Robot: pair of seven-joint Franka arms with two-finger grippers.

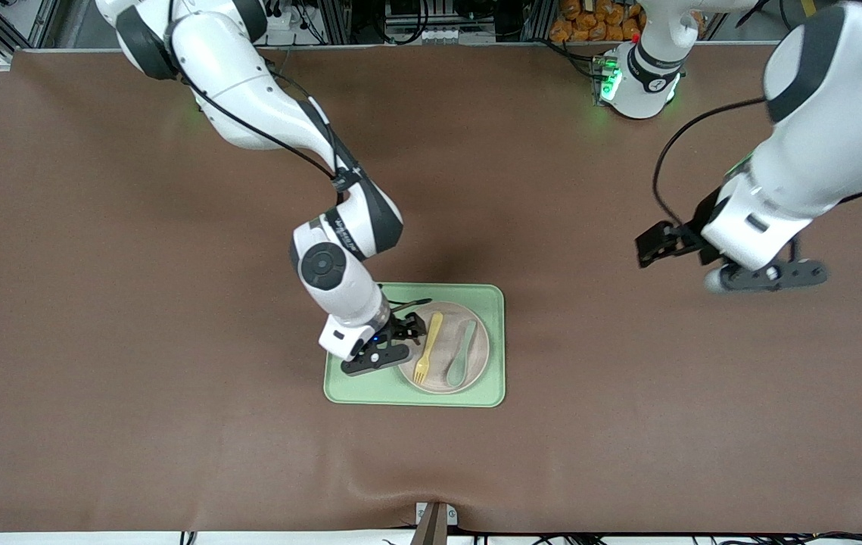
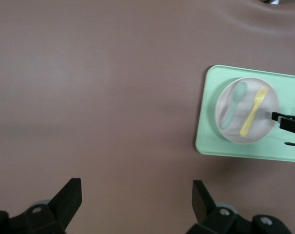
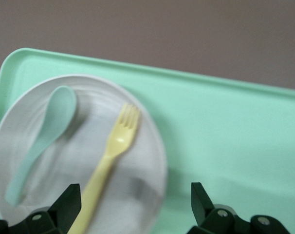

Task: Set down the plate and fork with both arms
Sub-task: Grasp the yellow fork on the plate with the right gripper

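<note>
The pale plate (image 1: 446, 339) lies on the green tray (image 1: 355, 386). The yellow fork (image 1: 427, 347) lies on the plate beside a grey-green spoon (image 1: 462, 350). My right gripper (image 1: 408, 331) is open and empty, low over the plate's rim on the side toward the right arm's end, next to the fork's handle. The right wrist view shows the fork (image 3: 113, 151), the plate (image 3: 74, 161) and the gripper (image 3: 135, 195) straddling the rim. My left gripper (image 1: 658, 244) is open and empty, high over bare table toward the left arm's end. Its wrist view (image 2: 137, 195) shows the plate (image 2: 269, 124) far off.
The brown table (image 1: 173, 378) surrounds the tray on all sides. The tray also shows in both wrist views (image 3: 225, 136) (image 2: 211, 141). The right arm's cable (image 1: 408, 304) hangs over the tray's edge farthest from the front camera.
</note>
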